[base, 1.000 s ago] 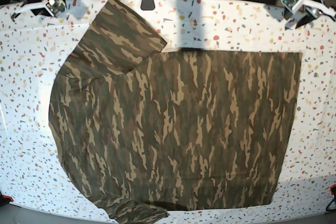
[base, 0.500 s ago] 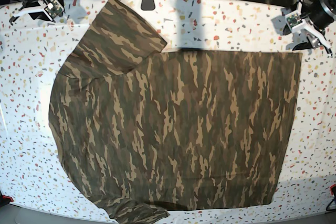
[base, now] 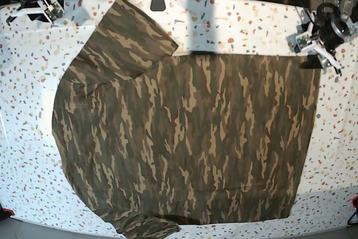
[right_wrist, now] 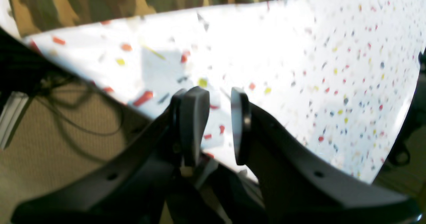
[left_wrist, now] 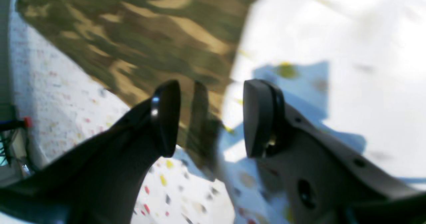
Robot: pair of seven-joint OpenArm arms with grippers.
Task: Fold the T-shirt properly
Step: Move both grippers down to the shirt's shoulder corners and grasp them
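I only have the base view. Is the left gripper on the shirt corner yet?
Observer: Not yet. In its wrist view the left gripper has jaws apart, with the T-shirt corner below the gap, nothing pinched.
Operator: And the right gripper?
Observer: The right gripper hangs over the table edge, jaws narrowly parted and empty.
Operator: Any cloth near it?
Observer: Only along the top of its wrist view, clear of the fingers.

The T-shirt is camouflage-patterned in green, brown and tan. It lies spread flat on the surface. One sleeve extends toward the far edge.
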